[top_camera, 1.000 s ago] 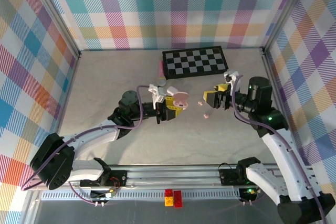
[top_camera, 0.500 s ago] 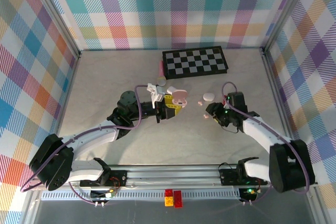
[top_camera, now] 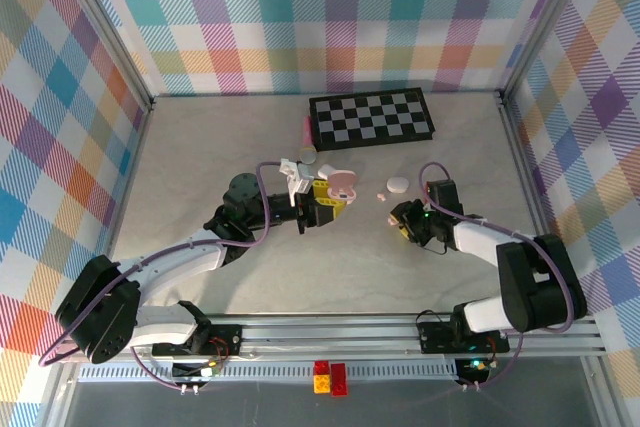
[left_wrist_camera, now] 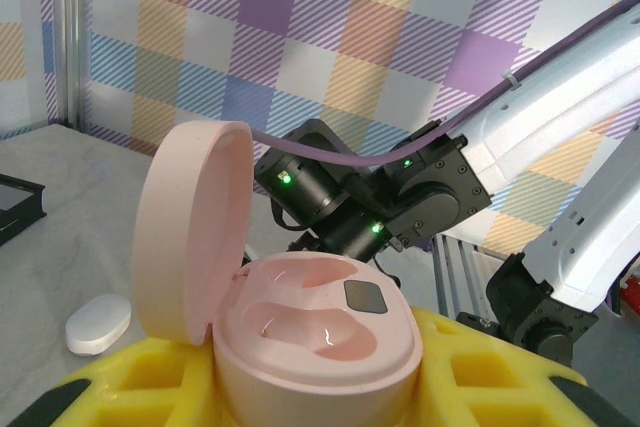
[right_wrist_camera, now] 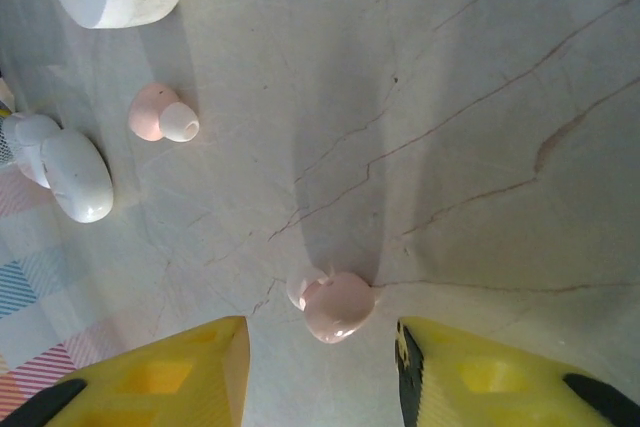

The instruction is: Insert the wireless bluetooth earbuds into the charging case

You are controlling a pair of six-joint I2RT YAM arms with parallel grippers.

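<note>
Marble-look grey tabletop (top_camera: 200,147) boxed in by plaid walls (top_camera: 300,7); nearest, bottom centre of top view, small red and yellow toy bricks (top_camera: 330,377) by the rail, not in play

Right of centre, right gripper (right_wrist_camera: 320,332) sits low at the table, yellow jaws fairly narrow but apart, straddling a tiny pale pink plastic earbud (right_wrist_camera: 335,309) lying on the surface; gap shows on both sides, no contact visible

Left of centre, left gripper (top_camera: 328,202) is clamped on a pink pebble-shaped charging case (left_wrist_camera: 315,347), lid (left_wrist_camera: 190,227) hinged up, both wells look empty

Step in hand, my read: picking the first pink bud; nothing seated, so task is early

Next move calls for a pinch on the bud without squirting it out (small, rounded, likely slippery), then lift, carry toward the case at frame left, line it up with a well

Just beyond: second pale pink earbud (right_wrist_camera: 160,115) with whitish tip, a glossy white rounded piece (right_wrist_camera: 70,172) at left edge of right wrist view (bud or not, can't tell), and a white pebble-shaped case (top_camera: 397,184)

Farthest: black-and-white checkerboard (top_camera: 370,119) near the back wall
</note>
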